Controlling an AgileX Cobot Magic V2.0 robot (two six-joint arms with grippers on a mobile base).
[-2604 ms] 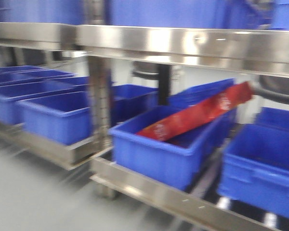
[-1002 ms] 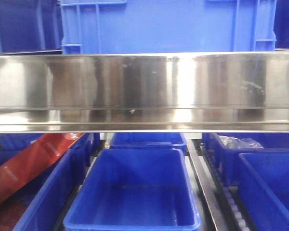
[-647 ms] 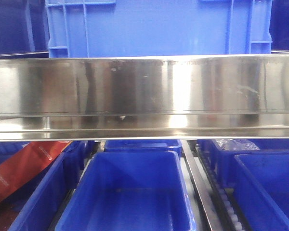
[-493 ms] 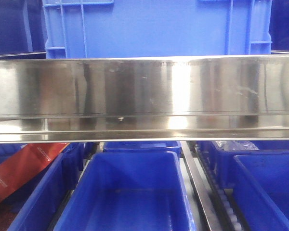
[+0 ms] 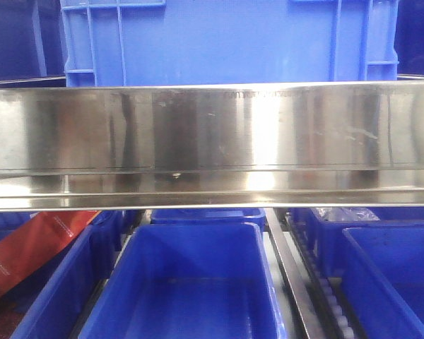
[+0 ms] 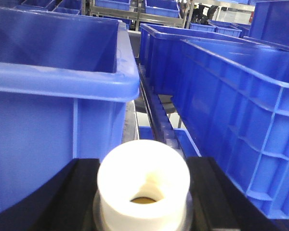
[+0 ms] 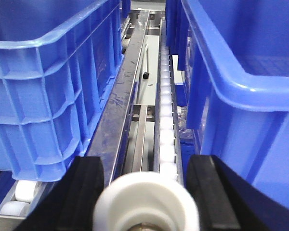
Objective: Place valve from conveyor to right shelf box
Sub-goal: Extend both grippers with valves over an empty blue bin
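Dual grip state.
Left gripper [image 6: 143, 168] clamps white valve [image 6: 143, 185]; right gripper [image 7: 145, 183] clamps second valve [image 7: 147, 207], blue bin [image 7: 48, 86] at 10 o'clock.

Steel shelf [image 5: 212, 134]: blue bins [image 5: 198, 227] on lower roller tier, blue crate [image 5: 226, 42] above.

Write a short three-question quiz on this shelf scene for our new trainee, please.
1. True or false: the red package lies in the rightmost bin of the front view.
2. What sits between the left end effector's fingers? A a white valve; B a red package; C nothing.
3. Fill in: in the right wrist view, white ____ run in a line right of the ribbed blue bin.
Key: 1 false, it lies in the left bin; 2 A; 3 rollers.
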